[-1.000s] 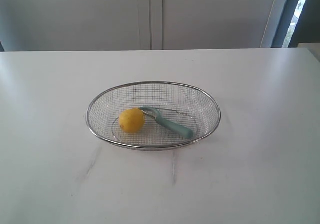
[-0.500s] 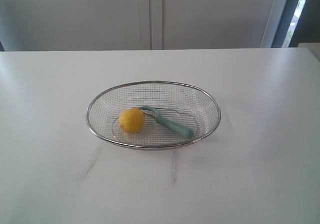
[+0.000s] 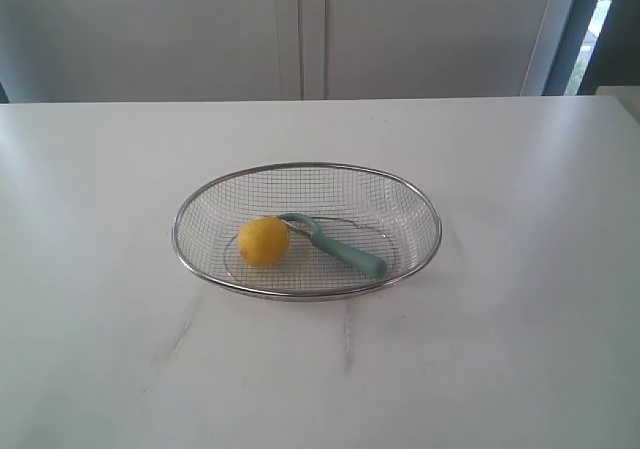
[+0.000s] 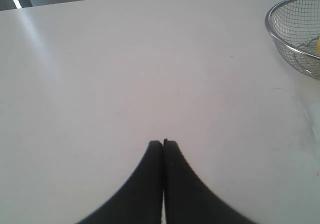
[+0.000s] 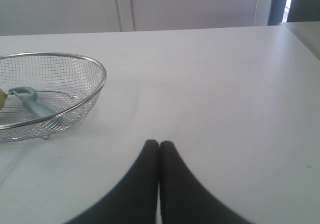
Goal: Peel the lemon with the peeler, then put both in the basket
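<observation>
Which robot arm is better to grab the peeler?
Probably the right pincer: the peeler lies with its handle toward that side of the basket, while the lemon sits toward the left pincer.

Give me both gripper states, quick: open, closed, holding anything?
Left gripper: closed, holding nothing.
Right gripper: closed, holding nothing.

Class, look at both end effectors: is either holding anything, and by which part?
Nothing is held. The left end effector and right end effector are shut and empty; the lemon and peeler lie in the basket.
</observation>
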`<state>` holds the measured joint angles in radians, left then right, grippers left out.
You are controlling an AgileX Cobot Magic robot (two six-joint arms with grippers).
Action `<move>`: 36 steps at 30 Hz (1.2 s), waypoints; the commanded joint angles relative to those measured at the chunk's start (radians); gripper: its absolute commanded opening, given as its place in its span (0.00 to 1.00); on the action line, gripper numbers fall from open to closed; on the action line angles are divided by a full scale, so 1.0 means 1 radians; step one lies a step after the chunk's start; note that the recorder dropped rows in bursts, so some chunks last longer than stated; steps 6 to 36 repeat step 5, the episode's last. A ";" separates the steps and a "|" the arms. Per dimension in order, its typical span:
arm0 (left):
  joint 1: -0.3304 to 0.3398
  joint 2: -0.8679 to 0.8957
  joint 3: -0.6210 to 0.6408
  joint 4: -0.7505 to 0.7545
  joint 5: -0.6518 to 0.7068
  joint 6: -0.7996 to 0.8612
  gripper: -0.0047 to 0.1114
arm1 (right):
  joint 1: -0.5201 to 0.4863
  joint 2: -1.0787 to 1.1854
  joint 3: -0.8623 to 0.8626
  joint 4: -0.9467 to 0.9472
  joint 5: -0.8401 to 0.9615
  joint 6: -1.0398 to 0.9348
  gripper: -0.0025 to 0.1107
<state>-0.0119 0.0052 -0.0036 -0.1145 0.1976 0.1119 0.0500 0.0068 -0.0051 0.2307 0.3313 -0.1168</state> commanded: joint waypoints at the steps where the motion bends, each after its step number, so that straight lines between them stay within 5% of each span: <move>1: 0.000 -0.005 0.004 -0.006 -0.003 -0.003 0.04 | 0.004 -0.007 0.005 0.001 -0.010 0.001 0.02; 36: 0.000 -0.005 0.004 -0.006 -0.003 -0.003 0.04 | 0.004 -0.007 0.005 0.001 -0.010 0.001 0.02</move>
